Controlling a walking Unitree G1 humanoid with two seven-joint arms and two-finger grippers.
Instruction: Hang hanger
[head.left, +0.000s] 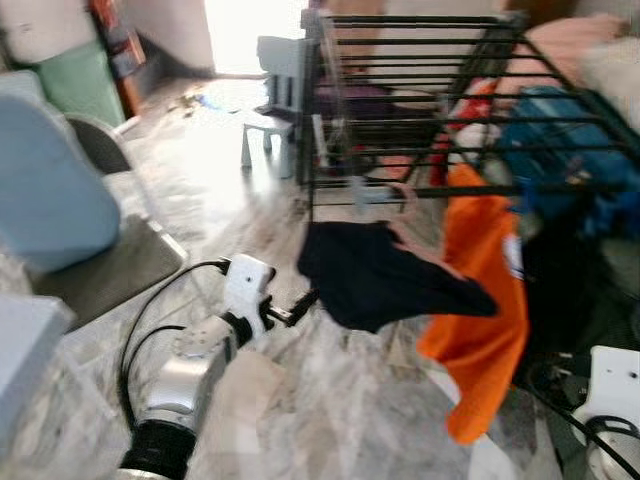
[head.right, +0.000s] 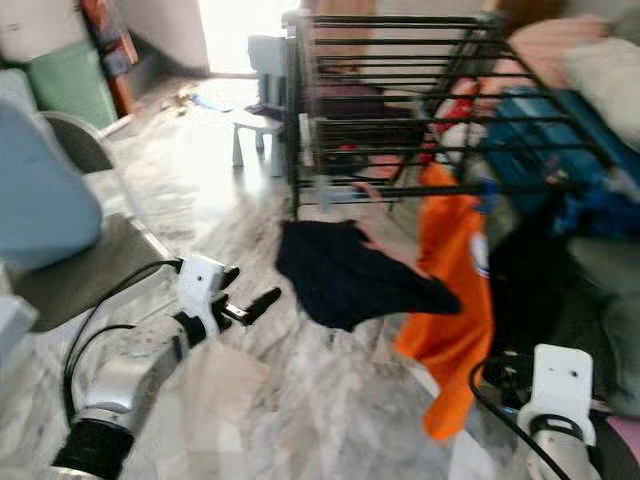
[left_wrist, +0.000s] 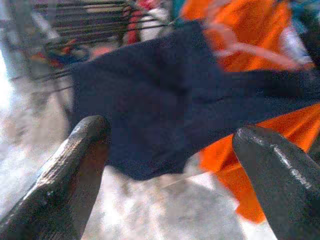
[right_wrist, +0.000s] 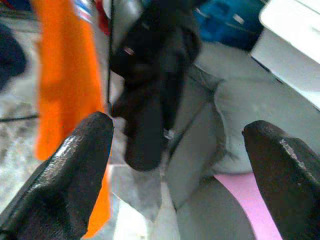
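Left gripper spread, empty, just short of dark garment hanging off drying rack. Hanger itself indistinct; looks hung. Right gripper spread, idle. Next: back off, I think.

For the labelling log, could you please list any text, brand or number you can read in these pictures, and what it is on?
None can be read.
Orange garment: a pale patch near its edge, too blurred to tell whether it carries print.
Dark garment: plain.
Drying rack: no label seen.
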